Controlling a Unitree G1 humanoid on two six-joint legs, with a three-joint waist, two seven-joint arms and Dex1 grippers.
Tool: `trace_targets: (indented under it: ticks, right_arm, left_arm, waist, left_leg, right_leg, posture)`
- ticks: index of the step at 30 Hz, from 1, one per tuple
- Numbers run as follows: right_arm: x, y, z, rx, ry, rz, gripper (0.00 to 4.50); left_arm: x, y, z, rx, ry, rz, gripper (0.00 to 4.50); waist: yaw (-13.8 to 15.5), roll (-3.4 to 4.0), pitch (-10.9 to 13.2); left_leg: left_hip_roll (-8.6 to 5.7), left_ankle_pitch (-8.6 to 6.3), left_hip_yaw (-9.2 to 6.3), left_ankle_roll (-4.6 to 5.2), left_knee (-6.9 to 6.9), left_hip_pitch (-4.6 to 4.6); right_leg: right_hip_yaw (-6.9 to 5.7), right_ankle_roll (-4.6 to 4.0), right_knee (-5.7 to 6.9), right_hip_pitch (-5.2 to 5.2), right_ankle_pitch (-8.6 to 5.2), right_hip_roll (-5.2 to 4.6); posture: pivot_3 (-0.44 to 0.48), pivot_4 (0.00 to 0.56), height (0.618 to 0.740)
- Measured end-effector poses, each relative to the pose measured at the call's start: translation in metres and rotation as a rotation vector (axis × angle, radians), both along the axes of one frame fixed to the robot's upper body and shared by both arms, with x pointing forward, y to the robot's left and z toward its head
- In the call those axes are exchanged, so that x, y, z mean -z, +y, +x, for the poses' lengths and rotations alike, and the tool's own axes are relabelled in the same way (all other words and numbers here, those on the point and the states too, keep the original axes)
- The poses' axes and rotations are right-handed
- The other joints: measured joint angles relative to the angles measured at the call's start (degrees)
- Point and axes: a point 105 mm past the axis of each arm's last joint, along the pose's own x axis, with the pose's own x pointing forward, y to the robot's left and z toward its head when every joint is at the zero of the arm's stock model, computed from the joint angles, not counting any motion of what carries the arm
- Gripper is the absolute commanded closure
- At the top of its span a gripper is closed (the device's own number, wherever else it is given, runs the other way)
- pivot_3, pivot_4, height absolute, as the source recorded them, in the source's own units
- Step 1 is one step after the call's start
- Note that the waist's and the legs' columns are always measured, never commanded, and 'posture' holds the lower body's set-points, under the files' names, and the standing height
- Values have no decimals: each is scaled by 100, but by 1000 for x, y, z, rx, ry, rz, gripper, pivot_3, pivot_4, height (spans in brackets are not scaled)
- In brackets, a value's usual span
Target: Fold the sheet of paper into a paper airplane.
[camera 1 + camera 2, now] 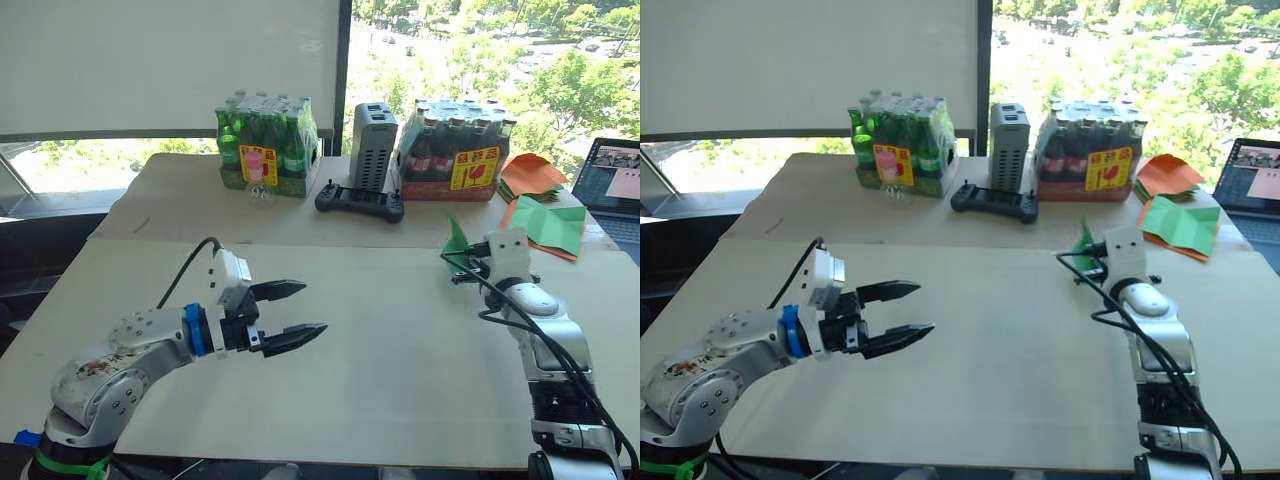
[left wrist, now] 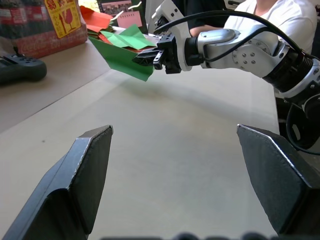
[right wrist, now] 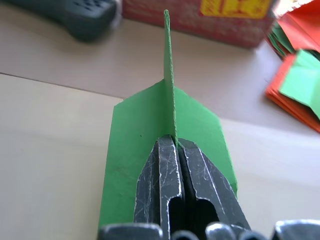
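While the right gripper [image 3: 175, 145] pinches the folded bright green paper airplane [image 2: 122, 59] above the pale tabletop's [image 1: 400, 330] far right edge, gripping its keel, the left gripper [image 1: 297, 312] gapes empty.

Strong daylight enters through the window [image 1: 480, 60] behind the tabletop [image 1: 380, 330], and the trees outside are bright but still clearly green. The tabletop is evenly bright, with a soft shadow under the right gripper [image 2: 145, 59] in the left wrist view. In the right wrist view the controller [image 3: 75, 17] and the red bottle pack [image 3: 200, 20] beyond the green paper [image 3: 165, 135] are blurred, while the fingers [image 3: 162, 185] are sharp.
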Motion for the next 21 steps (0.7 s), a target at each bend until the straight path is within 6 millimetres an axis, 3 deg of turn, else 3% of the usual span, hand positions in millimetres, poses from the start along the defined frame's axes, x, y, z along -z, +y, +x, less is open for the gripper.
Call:
trace_targets:
  ticks: [4, 14, 15, 21]
  right_arm:
    - [6, -12, -4, 68, 27, 19, 4465]
    - [18, -10, -5, 75, 74, 40, 4465]
    - [18, -10, -6, 75, 74, 40, 3847]
    - [14, -6, -4, 53, 40, 83, 1825]
  left_arm:
    - [2, -4, 0, 16, -11, 26, 289]
    - [4, -4, 3, 9, -24, 51, 289]
    - [5, -4, 3, 7, -25, 53, 289]
    - [7, -4, 3, 4, -20, 55, 289]
  waist:
    - [-3, 0, 0]
    - [-11, 0, 0]
    - [-13, 0, 0]
    - [-15, 1, 0]
  left_leg:
    - [1, 1, 1, -2, 1, 0]
    - [-1, 1, 2, -1, 1, -5]
    - [-1, 1, 2, -1, 1, -5]
    - [-1, 1, 2, -1, 1, -6]
  right_leg:
    - [2, 0, 6, -1, 0, 1]
    - [3, 0, 7, -7, 0, 0]
    - [3, 0, 7, -7, 0, 0]
    - [3, 0, 7, -9, 0, 0]
  posture:
    - [0, 150, 675]
    - [0, 150, 675]
    - [0, 150, 675]
    - [0, 150, 675]
